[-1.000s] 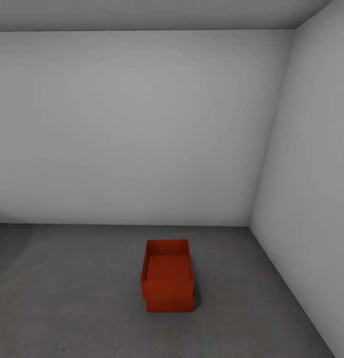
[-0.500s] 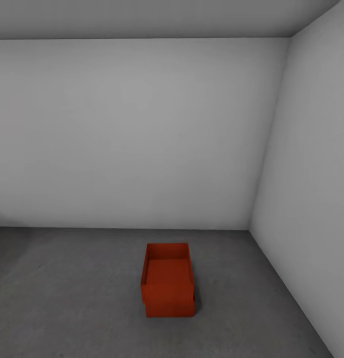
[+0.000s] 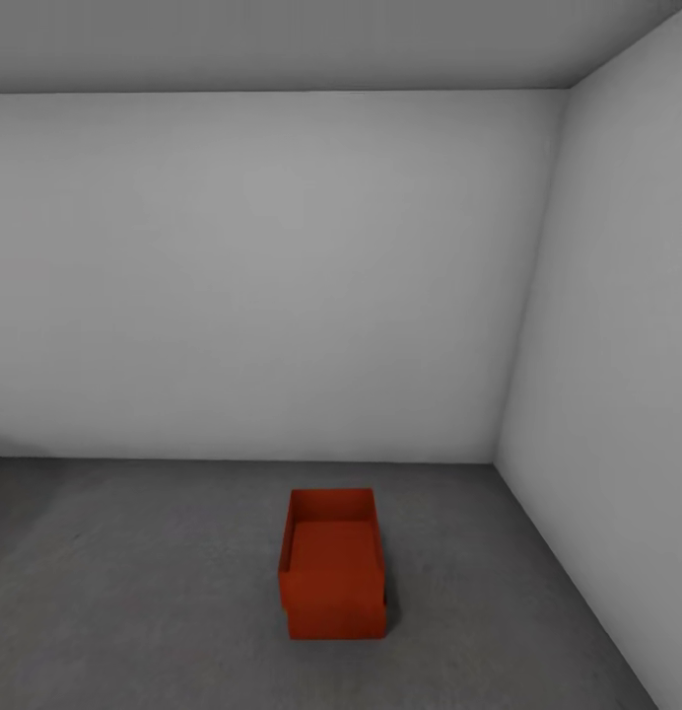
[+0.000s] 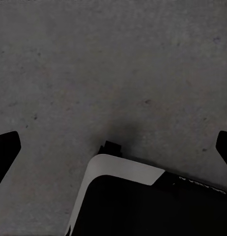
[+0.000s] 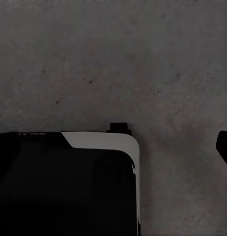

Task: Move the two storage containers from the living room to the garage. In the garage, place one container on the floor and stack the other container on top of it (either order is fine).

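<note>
From the head camera we see the two storage containers point(image 3: 333, 564) stacked on the floor point(image 3: 134, 592) of the garage, well clear of the right-hand wall point(image 3: 607, 394), long axis running away from us toward the back wall point(image 3: 272, 276). At the left wrist, the left end effector point(image 4: 113, 150) is spread wide over concrete. At the right wrist, one dark fingertip point(image 5: 224, 147) shows; we cannot tell its spread.

- A dark grey, faintly speckled concrete floor point(image 5: 113, 59) spreads across the view.
- A black, round-cornered body with a pale grey-white edge band point(image 5: 64, 187), seemingly the robot's own base, lies over the floor.
- One dark fingertip point(image 5: 224, 147) of the right gripper shows at the picture's edge.
</note>
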`<state>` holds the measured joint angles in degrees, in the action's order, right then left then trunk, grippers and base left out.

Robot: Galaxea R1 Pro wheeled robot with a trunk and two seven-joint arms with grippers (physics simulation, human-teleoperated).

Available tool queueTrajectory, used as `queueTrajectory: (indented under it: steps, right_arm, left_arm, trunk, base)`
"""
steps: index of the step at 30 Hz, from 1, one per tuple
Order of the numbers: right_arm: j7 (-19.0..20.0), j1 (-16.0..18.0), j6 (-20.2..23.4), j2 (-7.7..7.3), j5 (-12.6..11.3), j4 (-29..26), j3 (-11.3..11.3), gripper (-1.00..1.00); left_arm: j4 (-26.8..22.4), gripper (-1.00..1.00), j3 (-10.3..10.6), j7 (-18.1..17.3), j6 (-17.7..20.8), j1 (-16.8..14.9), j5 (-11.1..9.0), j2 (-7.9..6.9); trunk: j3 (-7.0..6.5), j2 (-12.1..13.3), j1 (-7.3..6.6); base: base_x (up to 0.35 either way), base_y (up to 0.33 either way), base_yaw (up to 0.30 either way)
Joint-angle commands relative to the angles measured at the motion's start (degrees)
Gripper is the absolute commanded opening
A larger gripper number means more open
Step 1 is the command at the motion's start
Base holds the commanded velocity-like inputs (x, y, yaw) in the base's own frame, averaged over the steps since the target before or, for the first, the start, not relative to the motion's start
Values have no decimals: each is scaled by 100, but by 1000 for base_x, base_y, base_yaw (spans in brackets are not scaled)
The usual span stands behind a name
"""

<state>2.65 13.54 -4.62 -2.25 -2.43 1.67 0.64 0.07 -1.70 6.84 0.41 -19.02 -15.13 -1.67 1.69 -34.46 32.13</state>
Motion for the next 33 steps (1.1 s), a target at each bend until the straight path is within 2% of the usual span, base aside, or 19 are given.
queueTrajectory:
  steps: [1, 14, 33]
  right_arm:
    - [23, 9, -34, -4, -27, 18, 7, 100]
    - [-33, 9, 6, -60, -48, 18, 9, 100]
    - [-37, 9, 25, -16, -25, 18, 13, 100]
  left_arm:
    - [1, 100, -15, 10, 4, -5, -15, 0]
    - [-23, 100, -7, 10, -108, -5, 9, -19]
    - [-33, 100, 3, 10, -111, -5, 38, -29]
  trunk:
    - [1, -9, 2]
    - [-69, -9, 2]
    - [-70, -9, 2]
  base:
    - [0, 0, 0]
    - [0, 0, 0]
    - [0, 0, 0]
